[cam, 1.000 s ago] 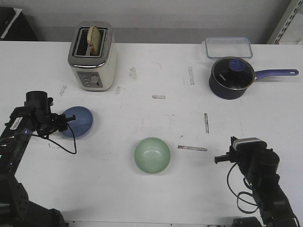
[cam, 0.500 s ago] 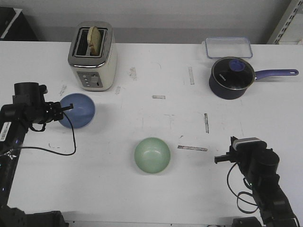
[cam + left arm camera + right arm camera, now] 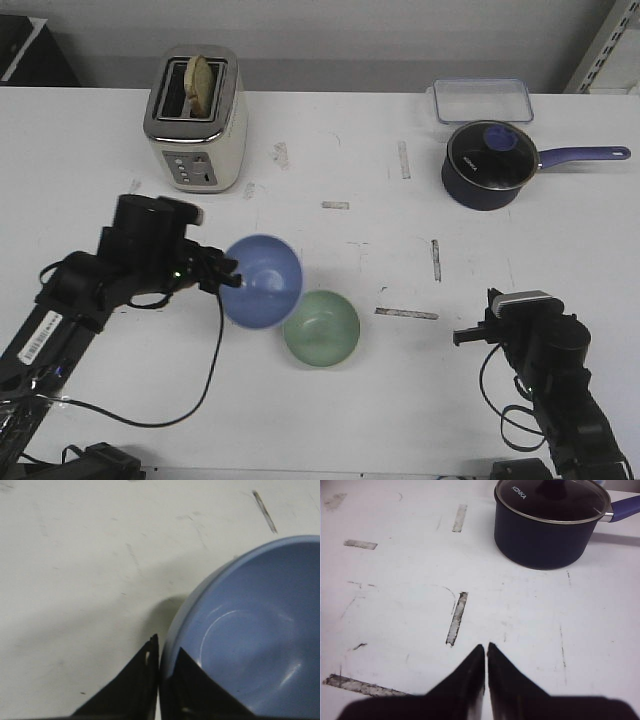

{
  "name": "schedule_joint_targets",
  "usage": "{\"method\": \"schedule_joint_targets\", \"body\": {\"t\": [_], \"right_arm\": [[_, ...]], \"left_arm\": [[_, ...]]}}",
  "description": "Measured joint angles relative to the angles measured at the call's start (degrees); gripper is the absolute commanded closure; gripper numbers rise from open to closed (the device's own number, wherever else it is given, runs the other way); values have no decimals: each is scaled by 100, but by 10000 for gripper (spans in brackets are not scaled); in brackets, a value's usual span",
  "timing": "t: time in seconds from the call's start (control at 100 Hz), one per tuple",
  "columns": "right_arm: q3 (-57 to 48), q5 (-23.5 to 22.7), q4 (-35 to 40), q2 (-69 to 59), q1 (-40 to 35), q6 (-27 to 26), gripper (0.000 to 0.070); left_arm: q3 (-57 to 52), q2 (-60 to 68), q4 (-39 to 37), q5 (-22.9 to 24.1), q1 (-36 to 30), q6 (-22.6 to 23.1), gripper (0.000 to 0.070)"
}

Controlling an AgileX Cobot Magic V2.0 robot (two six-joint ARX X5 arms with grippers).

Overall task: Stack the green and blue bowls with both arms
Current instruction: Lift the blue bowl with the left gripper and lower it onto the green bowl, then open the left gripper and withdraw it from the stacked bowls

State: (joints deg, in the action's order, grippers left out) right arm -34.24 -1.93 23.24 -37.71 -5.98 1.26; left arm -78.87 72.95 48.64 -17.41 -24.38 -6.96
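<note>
The periwinkle blue bowl (image 3: 262,280) hangs tilted in the air, held by its rim, just up and left of the mint green bowl (image 3: 322,328), which sits on the table. My left gripper (image 3: 226,277) is shut on the blue bowl's rim; in the left wrist view the gripper (image 3: 165,652) pinches the rim with one finger inside the blue bowl (image 3: 250,635). My right gripper (image 3: 460,337) rests low at the right, shut and empty. In the right wrist view the right gripper (image 3: 485,647) shows its tips together over bare table.
A cream toaster (image 3: 195,120) with bread stands at the back left. A dark blue saucepan (image 3: 492,164) with glass lid and long handle sits back right, also in the right wrist view (image 3: 550,522). A clear container (image 3: 482,99) lies behind it. Tape marks (image 3: 406,313) dot the table.
My left arm has lifted the blue bowl off the table and carried it right and toward me, to beside the green bowl. The right arm has not moved.
</note>
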Motion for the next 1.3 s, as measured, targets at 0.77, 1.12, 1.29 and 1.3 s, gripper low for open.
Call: {"method": "schedule_joint_targets", "body": {"t": [0.77, 1.12, 1.29, 1.3], "right_arm": [[0, 0, 0, 0, 0, -2, 700], [0, 0, 0, 0, 0, -2, 700], [0, 0, -11, 0, 0, -2, 700], [0, 0, -15, 0, 0, -2, 700]], "left_arm": [[0, 1923, -778, 614, -1405, 151, 675], [0, 1923, -793, 610, -1405, 151, 205], [-70, 1727, -750, 612, -1386, 151, 211], [-87, 1707, -750, 612, -1379, 151, 211]]}}
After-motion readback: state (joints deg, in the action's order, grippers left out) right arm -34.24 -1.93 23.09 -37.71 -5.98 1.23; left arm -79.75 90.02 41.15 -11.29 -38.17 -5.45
